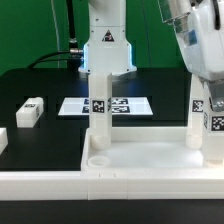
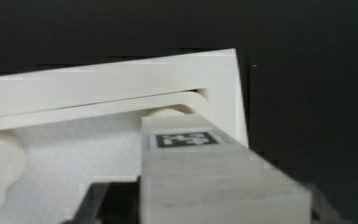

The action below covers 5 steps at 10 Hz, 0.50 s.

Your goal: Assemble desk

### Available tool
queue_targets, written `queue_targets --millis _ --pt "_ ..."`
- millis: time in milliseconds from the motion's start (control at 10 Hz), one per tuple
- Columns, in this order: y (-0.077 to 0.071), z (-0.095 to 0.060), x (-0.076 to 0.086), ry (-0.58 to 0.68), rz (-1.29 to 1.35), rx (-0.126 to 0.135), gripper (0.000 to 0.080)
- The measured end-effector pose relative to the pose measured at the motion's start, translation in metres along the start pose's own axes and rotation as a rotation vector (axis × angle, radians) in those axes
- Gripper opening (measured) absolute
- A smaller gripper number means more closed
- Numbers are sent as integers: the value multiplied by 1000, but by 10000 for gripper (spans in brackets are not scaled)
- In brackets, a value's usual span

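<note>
The desk's white tabletop (image 1: 140, 160) lies at the front with its rim up and a round socket (image 1: 98, 158) open at its near corner on the exterior view's left. Two white tagged legs stand upright in it, one (image 1: 98, 105) toward the exterior view's left and one (image 1: 195, 115) toward its right. My gripper (image 1: 212, 88) comes down at the exterior view's right edge, shut on a third leg (image 1: 215, 125) held upright over the tabletop. In the wrist view that tagged leg (image 2: 202, 170) fills the gap between my gripper's (image 2: 211, 208) fingers and points at a corner of the tabletop (image 2: 105, 90).
A loose white leg (image 1: 28, 112) lies on the black table at the exterior view's left, with another white part (image 1: 3, 140) at that edge. The marker board (image 1: 125, 105) lies behind the tabletop. A long white rail (image 1: 100, 187) runs along the front. The robot's base (image 1: 105, 45) stands at the back.
</note>
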<state>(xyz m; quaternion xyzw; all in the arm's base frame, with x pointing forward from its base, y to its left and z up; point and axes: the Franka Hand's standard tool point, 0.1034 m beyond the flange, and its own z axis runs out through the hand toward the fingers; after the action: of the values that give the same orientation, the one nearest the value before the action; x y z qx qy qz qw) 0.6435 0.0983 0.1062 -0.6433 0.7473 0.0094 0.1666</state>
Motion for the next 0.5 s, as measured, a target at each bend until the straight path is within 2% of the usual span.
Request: queue_targets --millis 100,200,300,400,500 --pt "0 0 0 1 -8 -1 310" --pt "1 0 -1 3 -262 -32 385" --pt "0 -1 -1 -9 -449 -45 564" --pt "0 -2 -2 -16 -547 -43 623" --pt "0 -2 -1 -13 -574 -44 623"
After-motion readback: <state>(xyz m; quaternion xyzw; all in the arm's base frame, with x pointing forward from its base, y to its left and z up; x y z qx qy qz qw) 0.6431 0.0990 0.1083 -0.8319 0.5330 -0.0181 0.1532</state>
